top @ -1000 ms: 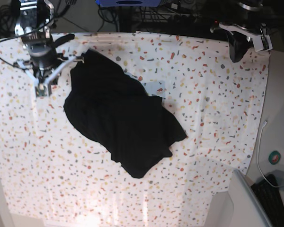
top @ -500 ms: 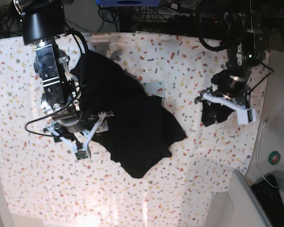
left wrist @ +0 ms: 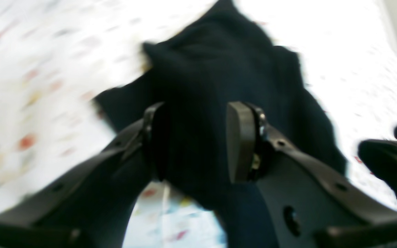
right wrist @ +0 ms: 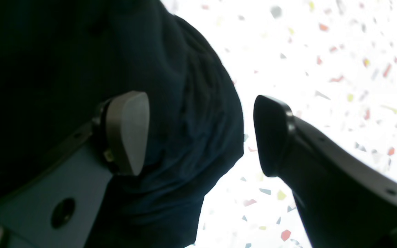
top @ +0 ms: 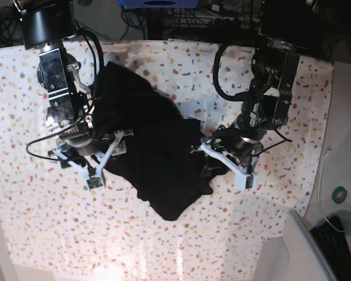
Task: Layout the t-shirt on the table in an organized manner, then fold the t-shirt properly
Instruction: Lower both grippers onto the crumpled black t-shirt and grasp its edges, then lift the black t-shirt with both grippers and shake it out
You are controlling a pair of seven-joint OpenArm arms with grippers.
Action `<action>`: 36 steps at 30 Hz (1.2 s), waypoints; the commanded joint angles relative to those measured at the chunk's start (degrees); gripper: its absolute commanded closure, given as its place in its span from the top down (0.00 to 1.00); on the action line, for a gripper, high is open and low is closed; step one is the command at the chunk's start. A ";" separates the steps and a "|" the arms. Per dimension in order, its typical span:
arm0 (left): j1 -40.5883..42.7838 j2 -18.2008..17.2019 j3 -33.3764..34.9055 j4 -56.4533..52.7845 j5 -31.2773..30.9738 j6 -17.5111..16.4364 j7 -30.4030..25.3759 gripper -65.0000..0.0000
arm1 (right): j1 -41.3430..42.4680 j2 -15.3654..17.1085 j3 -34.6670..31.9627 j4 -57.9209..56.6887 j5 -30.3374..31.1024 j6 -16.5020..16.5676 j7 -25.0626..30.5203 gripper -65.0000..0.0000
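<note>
Base view, from above: the t-shirt (top: pixel 152 152) lies crumpled at centre-left of the table (top: pixel 281 93), running from upper left toward the lower middle of the frame. The right gripper (top: pixel 99 158) stands at the shirt's left edge, and the left gripper (top: pixel 222 161) stands at its right edge. Both arms reach down from the top of the frame, and their bodies cover parts of the cloth beneath them.

Left wrist view (blurred): the left gripper (left wrist: pixel 195 141) has its jaws partly apart, with black cloth (left wrist: pixel 219 69) filling the gap between the two pads. Whether the pads press the fabric cannot be told. The speckled table (left wrist: pixel 29 86) shows at left and upper right. A dark part of the other arm (left wrist: pixel 391 162) appears at the right edge.

Right wrist view: the right gripper (right wrist: pixel 202 134) stands wide. One fingertip (right wrist: pixel 129 131) lies over the dark shirt (right wrist: pixel 64 69), the other over bare table (right wrist: pixel 339 51). The shirt's rounded edge runs between them, touching neither pad visibly. Nothing is held.

Only the base view shows the surroundings: a grey surface (top: pixel 345 129) along the right side with a white cable (top: pixel 322 187) and a round green item (top: pixel 339 195), a dark keyboard-like object (top: pixel 336 246) at lower right, and tangled cables (top: pixel 193 17) along the top. A pale patch (top: pixel 193 108) on the table peeks out beside the shirt's upper right edge.
</note>
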 commanded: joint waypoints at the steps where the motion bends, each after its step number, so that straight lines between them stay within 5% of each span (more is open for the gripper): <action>1: -0.74 0.18 0.52 2.74 -0.59 -0.77 -1.38 0.40 | 0.88 0.69 0.87 1.08 0.03 -0.12 0.98 0.68; 3: -0.30 -0.09 0.79 5.20 -0.59 -0.77 -1.03 0.32 | 0.26 1.31 2.54 1.26 0.03 -0.12 1.15 0.68; 5: -0.21 -0.26 0.52 5.90 -0.59 -0.77 -1.03 0.00 | -0.27 1.66 4.56 1.26 0.03 -0.03 1.24 0.68; 13: -1.27 1.32 0.52 1.86 -0.94 -0.77 -1.03 0.00 | -0.88 1.66 8.61 1.34 0.03 -0.03 1.24 0.68; 16: -1.09 0.88 0.87 2.74 -0.85 -0.77 -1.03 0.38 | -0.88 1.66 8.61 1.34 0.03 -0.03 1.24 0.68; 19: -1.27 0.88 0.52 2.83 -0.59 -0.77 -1.03 0.65 | -0.88 1.66 8.43 1.34 0.03 -0.03 1.24 0.68; 22: -1.53 0.88 0.52 0.98 -0.59 -0.77 -0.95 0.72 | -0.88 1.66 8.34 1.34 0.03 -0.03 1.24 0.68; 28: -3.99 2.11 1.84 -6.32 -0.59 -0.77 -1.03 0.71 | -0.79 1.66 8.52 1.34 0.03 -0.03 1.24 0.68; 30: -5.58 2.55 3.95 -7.90 -0.59 -0.77 -1.03 0.64 | -0.79 1.66 8.52 1.34 0.03 -0.03 1.24 0.68; 31: -6.10 2.55 4.74 -8.07 -0.59 -0.77 -1.03 0.53 | -0.79 1.66 8.61 1.34 0.03 -0.03 1.24 0.68; 34: -6.45 2.73 4.48 -6.58 -0.59 -0.77 -1.30 0.00 | -1.59 2.89 8.61 1.34 0.03 -0.03 1.24 0.68; 36: -7.51 2.64 2.54 -5.26 -0.59 -0.77 -0.95 0.00 | -2.29 3.42 8.61 1.34 0.03 -0.03 1.24 0.68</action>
